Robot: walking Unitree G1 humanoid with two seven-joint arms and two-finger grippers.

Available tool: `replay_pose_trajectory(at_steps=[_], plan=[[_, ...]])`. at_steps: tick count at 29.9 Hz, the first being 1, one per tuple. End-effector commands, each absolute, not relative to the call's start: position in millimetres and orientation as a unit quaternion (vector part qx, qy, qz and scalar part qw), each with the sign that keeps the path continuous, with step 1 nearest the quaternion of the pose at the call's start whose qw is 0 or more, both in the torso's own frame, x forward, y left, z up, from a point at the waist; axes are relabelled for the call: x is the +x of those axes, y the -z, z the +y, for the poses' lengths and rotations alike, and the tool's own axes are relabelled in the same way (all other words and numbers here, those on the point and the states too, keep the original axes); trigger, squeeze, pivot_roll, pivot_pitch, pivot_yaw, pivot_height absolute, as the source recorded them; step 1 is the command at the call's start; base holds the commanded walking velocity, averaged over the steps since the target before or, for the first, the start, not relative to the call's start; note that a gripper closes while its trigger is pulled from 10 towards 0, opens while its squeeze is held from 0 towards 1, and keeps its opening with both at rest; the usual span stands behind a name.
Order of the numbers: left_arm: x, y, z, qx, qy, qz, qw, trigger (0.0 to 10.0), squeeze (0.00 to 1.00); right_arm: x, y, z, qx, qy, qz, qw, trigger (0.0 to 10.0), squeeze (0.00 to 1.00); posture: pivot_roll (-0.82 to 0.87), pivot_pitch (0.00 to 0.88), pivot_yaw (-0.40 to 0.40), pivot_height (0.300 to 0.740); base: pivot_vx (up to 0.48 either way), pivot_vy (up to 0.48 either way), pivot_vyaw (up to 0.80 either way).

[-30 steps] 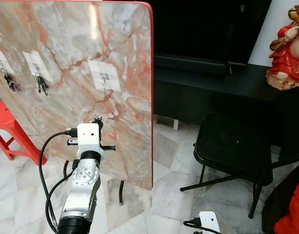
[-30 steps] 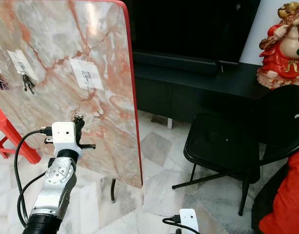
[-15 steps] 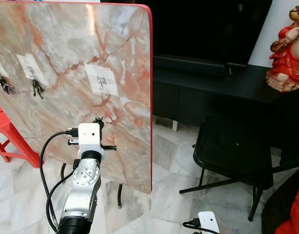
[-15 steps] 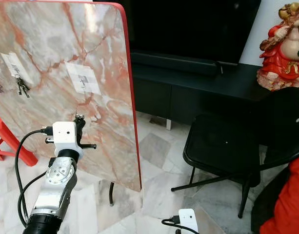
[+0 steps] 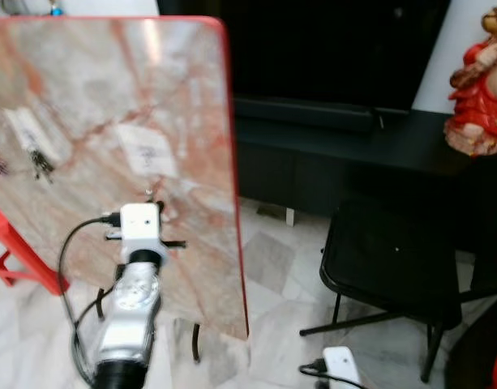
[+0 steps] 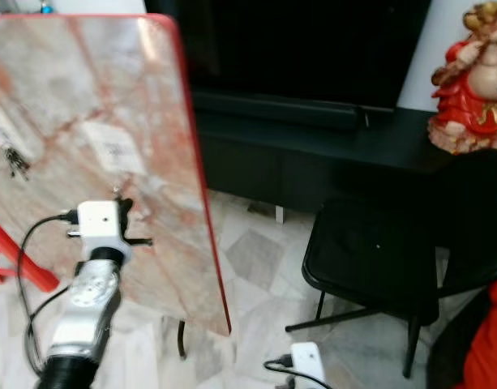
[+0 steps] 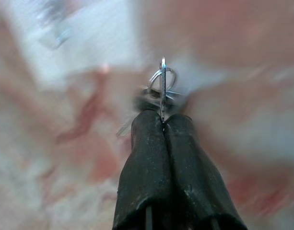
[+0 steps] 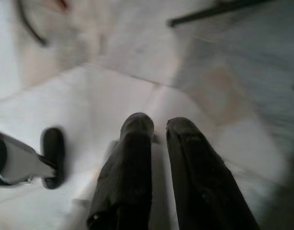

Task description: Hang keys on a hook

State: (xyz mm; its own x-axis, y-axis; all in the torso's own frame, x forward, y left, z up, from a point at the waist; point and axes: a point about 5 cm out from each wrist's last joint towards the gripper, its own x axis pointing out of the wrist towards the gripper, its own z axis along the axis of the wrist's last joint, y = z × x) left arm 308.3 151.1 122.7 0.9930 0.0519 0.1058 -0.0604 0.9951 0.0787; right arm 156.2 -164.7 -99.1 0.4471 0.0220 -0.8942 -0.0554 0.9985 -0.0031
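Observation:
My left gripper [image 5: 153, 199] is shut on a small bunch of keys [image 7: 162, 79], whose ring sticks up from the fingertips. It is held up close in front of a tilted marble-patterned board [image 5: 110, 81] with a red rim. A white label with a hook [image 5: 147, 151] is on the board just above the keys. Further left on the board, two other bunches of keys [image 5: 39, 162] hang under their own labels. My right gripper [image 8: 158, 125] hangs low over the pale floor with a narrow gap between its fingers and nothing in it.
A black folding chair [image 5: 394, 259] stands to the right of the board. Behind it is a long black cabinet [image 5: 353, 138] with a red figurine [image 5: 479, 81] on its right end. A red stool [image 5: 13, 251] stands at the far left on the marble floor.
The whole picture has shifted and blurred, so the camera moved. In the picture the hook label now sits lower, closer above the keys. The left gripper stays shut on them.

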Motion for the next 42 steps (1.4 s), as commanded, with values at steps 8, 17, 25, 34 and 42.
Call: replay_pose_trajectory(at_steps=[8,17,25,34,42], plan=[[308,-129,167,0.055,-0.049,-0.065,0.995,10.0,0.0,166,96,-151,-0.009,-0.037,0.512,0.858,10.0,0.0,-0.05,0.0,0.021,0.716,0.203,0.0,0.0],[302,-128,169,0.059,-0.049,-0.069,0.995,10.0,0.0,166,96,-151,-0.014,-0.043,0.512,0.858,10.0,0.0,-0.05,0.0,0.022,0.716,0.0,0.0,0.0],[296,-139,175,0.062,-0.047,-0.098,0.992,10.0,0.0,167,95,-151,-0.017,-0.048,0.511,0.858,10.0,0.0,-0.05,0.0,0.023,0.716,0.0,0.0,0.0],[292,-148,189,0.078,-0.079,-0.11,0.988,10.0,0.0,167,95,-151,-0.02,-0.053,0.511,0.858,10.0,0.0,-0.04,0.0,0.021,0.716,0.0,0.0,0.0],[292,-152,188,0.075,-0.077,-0.116,0.987,10.0,0.0,168,95,-150,-0.022,-0.056,0.51,0.858,10.0,0.0,-0.04,0.0,0.022,0.716,0.0,0.0,0.0]])
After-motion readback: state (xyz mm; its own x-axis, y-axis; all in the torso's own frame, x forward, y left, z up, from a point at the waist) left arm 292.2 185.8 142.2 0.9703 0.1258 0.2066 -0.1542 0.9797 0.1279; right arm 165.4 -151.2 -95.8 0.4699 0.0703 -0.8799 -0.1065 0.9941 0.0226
